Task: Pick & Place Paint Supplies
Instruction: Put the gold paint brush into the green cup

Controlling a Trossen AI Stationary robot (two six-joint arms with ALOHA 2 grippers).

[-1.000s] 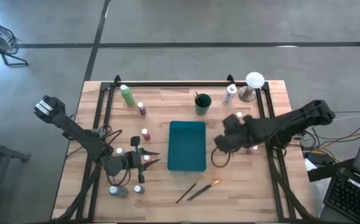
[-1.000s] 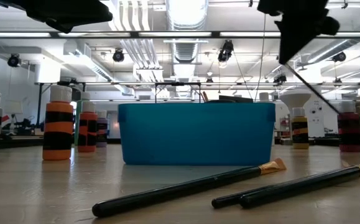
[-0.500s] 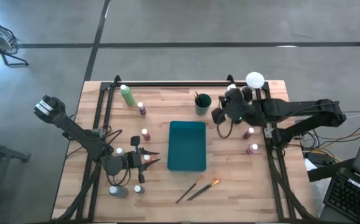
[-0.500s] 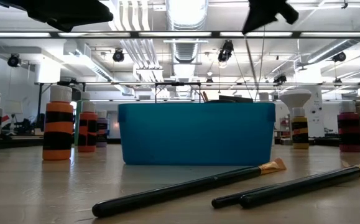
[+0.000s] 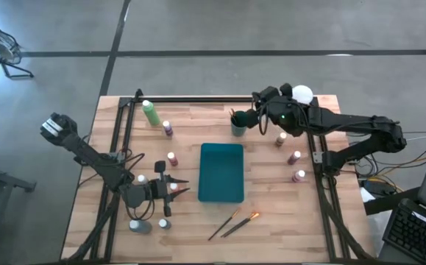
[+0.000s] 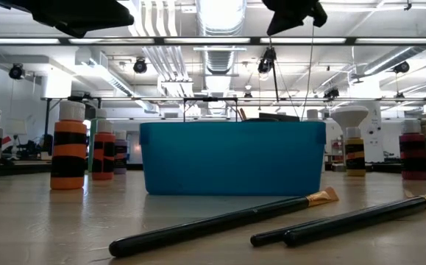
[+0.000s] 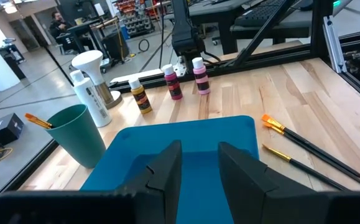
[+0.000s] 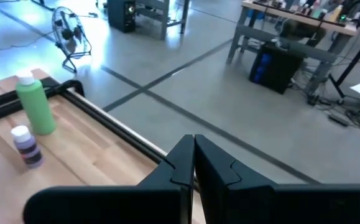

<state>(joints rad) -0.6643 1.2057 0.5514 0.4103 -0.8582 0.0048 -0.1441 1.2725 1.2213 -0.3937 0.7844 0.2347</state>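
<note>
Right gripper (image 5: 257, 112) hangs over the far part of the table, fingers pressed flat together with a thin dark brush between them; a dark green cup (image 5: 240, 122) sits just beside and below the fingertips, with at least one brush (image 7: 36, 121) standing in it. In the right wrist view the green bottle (image 8: 35, 104) and a purple bottle (image 8: 25, 145) lie well ahead of the shut fingers, off to one side.

Left gripper (image 5: 170, 187) waits well above the table at the near left, fingers narrowly parted, empty as far as I can see. The teal tray (image 5: 221, 172) lies directly ahead of its fingertips; three loose brushes (image 5: 235, 221) lie beyond the tray's near corner.

Progress, judged: early to middle. Tray holds nothing. Three small bottles (image 5: 292, 156) stand apart near the right rail, several more cluster around the left gripper, and the two bottles at far left are untouched. Most supplies still to be collected. Where they are meant to end up I cannot tell
</note>
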